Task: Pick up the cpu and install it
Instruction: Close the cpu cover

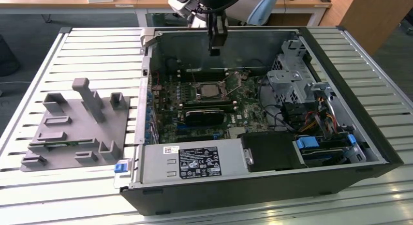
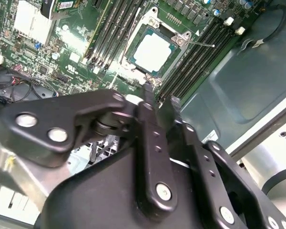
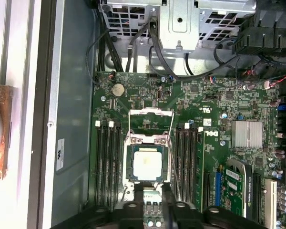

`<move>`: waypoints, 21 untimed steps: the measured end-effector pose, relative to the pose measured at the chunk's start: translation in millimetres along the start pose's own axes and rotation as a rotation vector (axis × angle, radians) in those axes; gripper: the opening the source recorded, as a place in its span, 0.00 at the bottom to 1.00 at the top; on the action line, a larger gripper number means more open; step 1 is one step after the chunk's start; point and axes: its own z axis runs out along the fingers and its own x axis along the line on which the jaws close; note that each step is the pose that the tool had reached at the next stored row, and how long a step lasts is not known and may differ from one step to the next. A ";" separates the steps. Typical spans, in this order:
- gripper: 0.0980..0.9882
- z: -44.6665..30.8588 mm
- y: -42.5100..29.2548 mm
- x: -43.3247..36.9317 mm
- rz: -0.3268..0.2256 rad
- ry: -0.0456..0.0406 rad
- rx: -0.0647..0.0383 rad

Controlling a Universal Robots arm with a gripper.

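Note:
The cpu (image 1: 208,91) is a small silvery square lying flat inside the metal-framed socket on the green motherboard (image 1: 248,113), within the open computer case. It also appears in both wrist views, the cpu (image 2: 152,51) and cpu (image 3: 148,166), with the socket's load plate (image 3: 150,119) swung up beside it. My gripper (image 1: 215,52) hangs well above the socket, near the case's far wall, apart from the chip. Its dark fingers (image 2: 148,102) stand a narrow gap apart with nothing between them; the gripper (image 3: 152,191) is open.
A grey tray (image 1: 71,133) with upright posts lies on the slatted table at the exterior view's left. Inside the case are a power supply (image 1: 190,162), a metal drive cage (image 1: 290,80), cables (image 1: 284,118) and dark RAM slots (image 3: 107,162) flanking the socket.

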 end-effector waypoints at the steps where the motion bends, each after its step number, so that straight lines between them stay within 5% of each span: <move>1: 0.23 0.1 0.0 0.0 0.000 0.0000 0.000; 6: 0.01 0.5 0.0 0.0 0.000 0.0000 0.000; 21: 0.01 3.7 -0.2 0.1 0.000 0.0001 0.000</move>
